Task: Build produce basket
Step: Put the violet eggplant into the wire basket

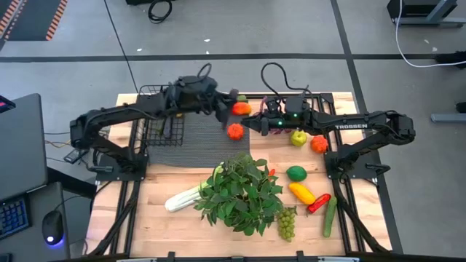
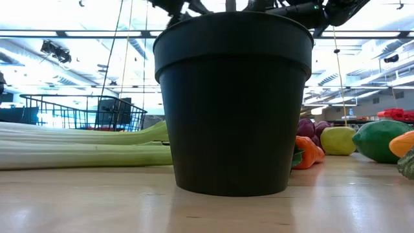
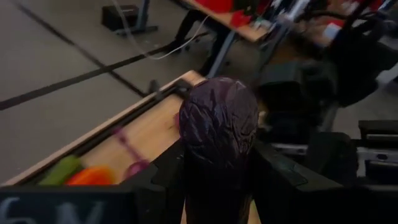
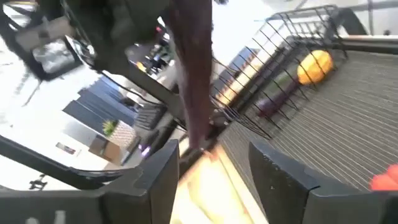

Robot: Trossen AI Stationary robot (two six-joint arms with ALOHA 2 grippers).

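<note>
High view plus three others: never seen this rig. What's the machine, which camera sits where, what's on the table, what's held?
It is a two-armed table robot. The high view looks down at a slant. The low view sits at table height, mostly blocked by the black pot. Each wrist view looks out past one arm's fingers. On the wooden table are a wire basket at the end of a ribbed mat, a leafy plant, celery, grapes, a cucumber, a yellow pepper and a lime. The left gripper is closed on a dark purple vegetable. The right gripper, facing it, is open and holds nothing.
</note>
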